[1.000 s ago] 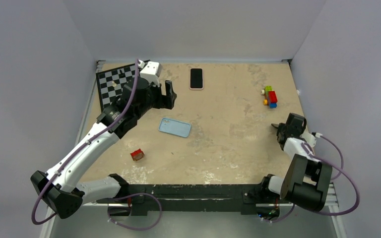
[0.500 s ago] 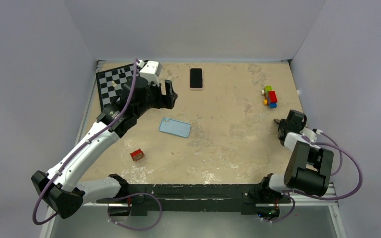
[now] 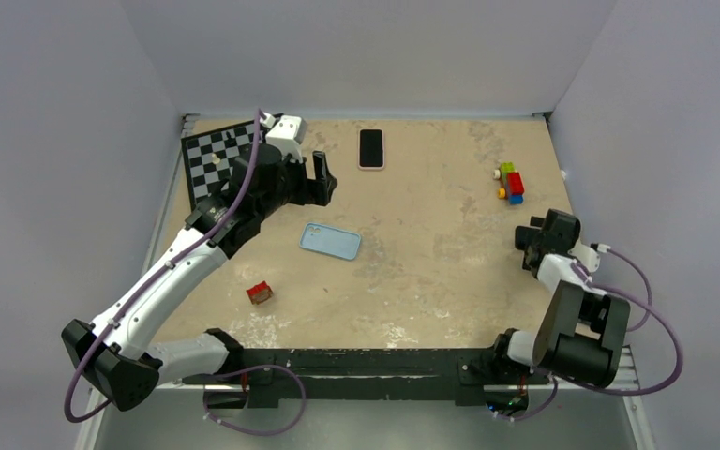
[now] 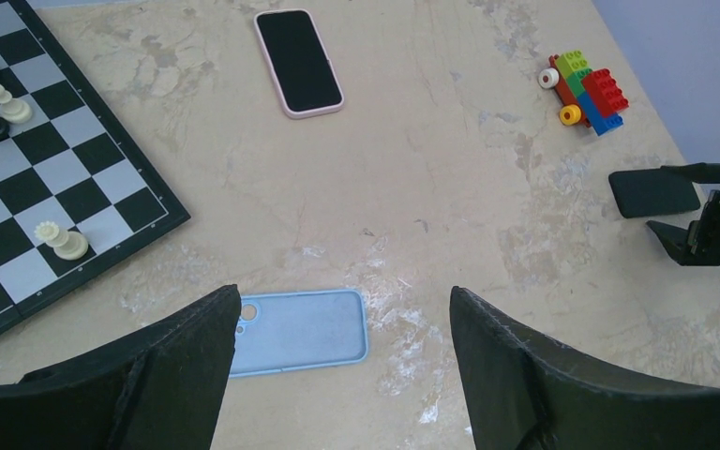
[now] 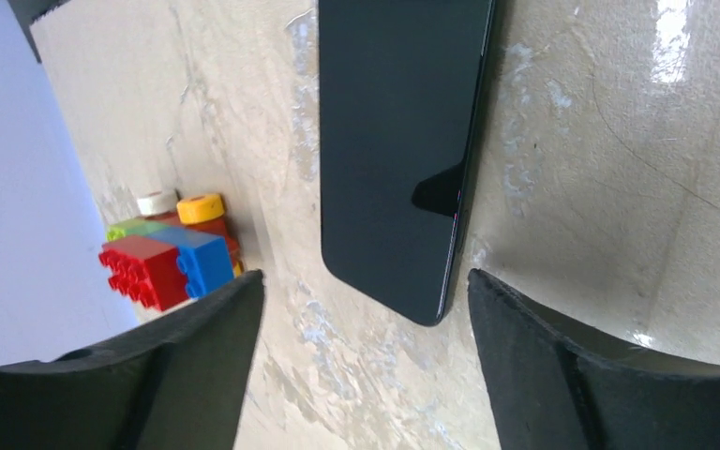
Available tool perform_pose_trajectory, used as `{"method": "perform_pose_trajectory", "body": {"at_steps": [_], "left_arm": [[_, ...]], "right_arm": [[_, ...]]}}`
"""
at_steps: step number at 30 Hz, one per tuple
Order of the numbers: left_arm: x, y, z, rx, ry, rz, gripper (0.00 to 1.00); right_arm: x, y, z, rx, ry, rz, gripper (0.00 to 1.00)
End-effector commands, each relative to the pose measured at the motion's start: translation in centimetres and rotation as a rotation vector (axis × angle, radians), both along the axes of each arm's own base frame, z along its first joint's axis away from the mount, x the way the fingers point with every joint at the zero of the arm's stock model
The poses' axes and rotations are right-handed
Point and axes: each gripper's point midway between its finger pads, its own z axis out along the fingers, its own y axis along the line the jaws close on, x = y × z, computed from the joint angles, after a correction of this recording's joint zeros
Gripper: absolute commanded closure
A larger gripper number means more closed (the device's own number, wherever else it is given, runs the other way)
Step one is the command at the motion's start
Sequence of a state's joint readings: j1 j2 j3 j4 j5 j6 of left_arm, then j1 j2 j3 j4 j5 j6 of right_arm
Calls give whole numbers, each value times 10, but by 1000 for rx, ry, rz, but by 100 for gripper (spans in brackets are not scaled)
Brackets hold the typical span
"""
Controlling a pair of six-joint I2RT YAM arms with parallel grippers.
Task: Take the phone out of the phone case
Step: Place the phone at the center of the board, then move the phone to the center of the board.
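Lying flat near the table's right edge, the black phone (image 5: 403,150) fills the right wrist view, bare and glossy side up. It sits just ahead of the right gripper (image 5: 366,277), whose jaws stand wide apart with nothing held. From above, that arm hides nearly all of it. The left wrist view shows it as a small dark slab just beside the right gripper, well apart from the empty blue case (image 4: 300,330). The case shows between the fingers of the left gripper (image 4: 344,292), also spread wide and empty.

The phone's long axis runs roughly left-right across the table. So does the case's, with its camera hole at the left end.

A pink-rimmed phone (image 3: 370,148) lies near the far edge, toy bricks (image 3: 510,182) to the right and a chessboard (image 3: 208,159) far left. The tabletop (image 3: 431,272) is scuffed beige, and pale grey walls (image 3: 356,56) enclose it.
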State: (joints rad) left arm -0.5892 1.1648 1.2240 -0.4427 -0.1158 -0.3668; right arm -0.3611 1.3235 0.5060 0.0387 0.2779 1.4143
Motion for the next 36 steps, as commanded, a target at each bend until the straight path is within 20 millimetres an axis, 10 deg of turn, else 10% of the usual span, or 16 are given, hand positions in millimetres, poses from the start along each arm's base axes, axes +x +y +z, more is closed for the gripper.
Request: {"method": "perform_pose_trajectory", "body": {"at_steps": [1, 9, 14, 21, 36], "left_arm": [[4, 1, 14, -24, -37, 14, 15], [3, -4, 9, -37, -14, -6, 15], [10, -3, -1, -9, 1, 12, 14], [20, 9, -11, 4, 24, 68, 13], [45, -18, -55, -203, 256, -82, 12]], "right_arm": [[-14, 0, 16, -69, 48, 61, 15], [-26, 43, 34, -214, 129, 386, 14], [33, 127, 80, -465, 50, 947, 22], [100, 246, 78, -557, 79, 1418, 19], [222, 362, 66, -389, -92, 1591, 17]]}}
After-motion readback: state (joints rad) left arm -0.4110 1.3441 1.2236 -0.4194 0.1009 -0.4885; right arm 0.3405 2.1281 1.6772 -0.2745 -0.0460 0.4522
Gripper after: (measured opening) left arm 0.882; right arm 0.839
